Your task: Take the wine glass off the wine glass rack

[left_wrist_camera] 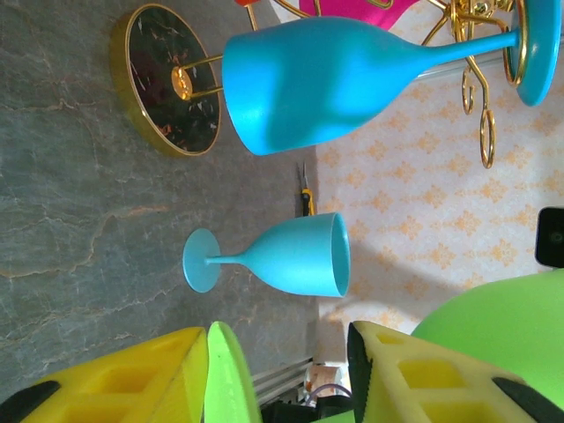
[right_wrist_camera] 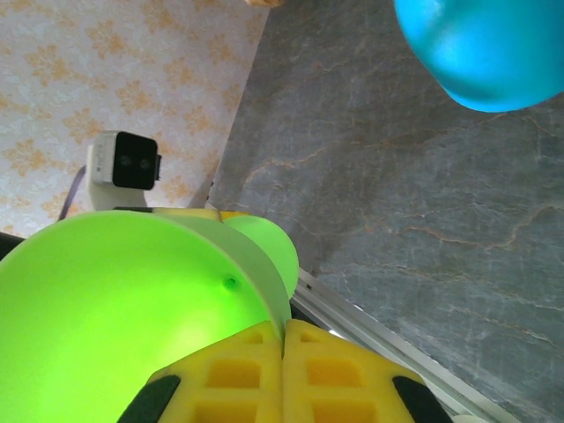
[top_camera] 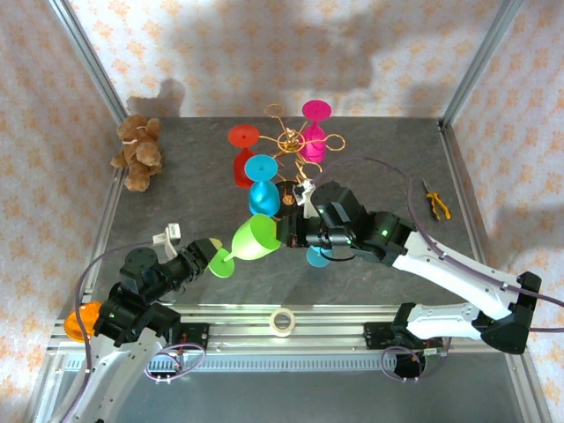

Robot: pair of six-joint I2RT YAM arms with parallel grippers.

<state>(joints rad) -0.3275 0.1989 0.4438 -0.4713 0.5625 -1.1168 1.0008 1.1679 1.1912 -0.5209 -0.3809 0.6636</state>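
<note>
We have the green wine glass (top_camera: 256, 236) clear of the wine glass rack (top_camera: 291, 141), rim pinched in our right hand (right_wrist_camera: 284, 333), left hand (left_wrist_camera: 278, 342) spread around its foot; setting it on the desk (top_camera: 176, 176) remains.

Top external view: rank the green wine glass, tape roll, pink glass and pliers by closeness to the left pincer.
From the left pincer:
1. The green wine glass, at its tips.
2. The tape roll, near edge, rightward.
3. The pink glass, on the rack.
4. The pliers, far right.
</note>
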